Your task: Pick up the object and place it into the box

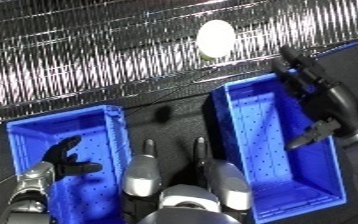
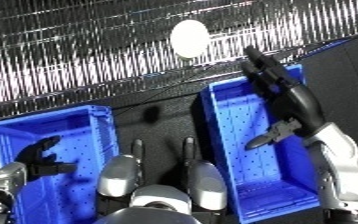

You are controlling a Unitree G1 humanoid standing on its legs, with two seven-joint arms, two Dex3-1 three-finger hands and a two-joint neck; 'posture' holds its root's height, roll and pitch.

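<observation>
In the left eye view, the white ball sits on the shiny mat, past my right bin.

In the right eye view, my right hand is open and empty, near the ball. I should reach further, then wrap it softly. My left hand rests open.

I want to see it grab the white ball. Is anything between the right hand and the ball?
Nothing visible blocks it. The right hand reaches over the far corner of the right blue bin, and only bare shiny surface lies between it and the white ball.
</observation>
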